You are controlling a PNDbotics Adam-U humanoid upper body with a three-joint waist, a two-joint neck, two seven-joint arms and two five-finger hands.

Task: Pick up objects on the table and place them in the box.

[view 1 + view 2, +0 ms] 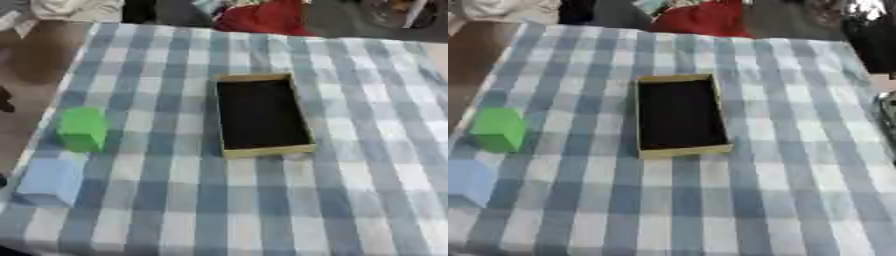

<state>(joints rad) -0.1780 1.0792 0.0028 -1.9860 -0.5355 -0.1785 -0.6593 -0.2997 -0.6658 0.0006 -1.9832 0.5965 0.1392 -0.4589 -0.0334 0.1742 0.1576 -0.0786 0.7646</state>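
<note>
A table covered in a blue-and-white checked cloth (350, 165) fills both views, with bare brown floor (26, 65) showing past its left edge and a red heap (262, 17) lying beyond the far edge at about twelve o'clock.

Near the middle of the cloth sits the box (262, 151), a shallow open tray with a pale yellowish rim and a dark inside. Its long sides run from six towards twelve o'clock, and nothing can be seen lying in it.

At about nine o'clock from the box, well apart from it and near the table's left edge, stands a green block (82, 129). Just beside that, towards seven o'clock and closer to the near edge, is a pale blue block (49, 182). The two sit close together; whether they touch cannot be told.

Neither robot hand can be made out in either view, so whether its fingers are straight, curled or holding anything cannot be told. A blurred dark-and-silver shape (885, 112) shows at the right edge of the right eye view, at about three o'clock; what it is cannot be told.
</note>
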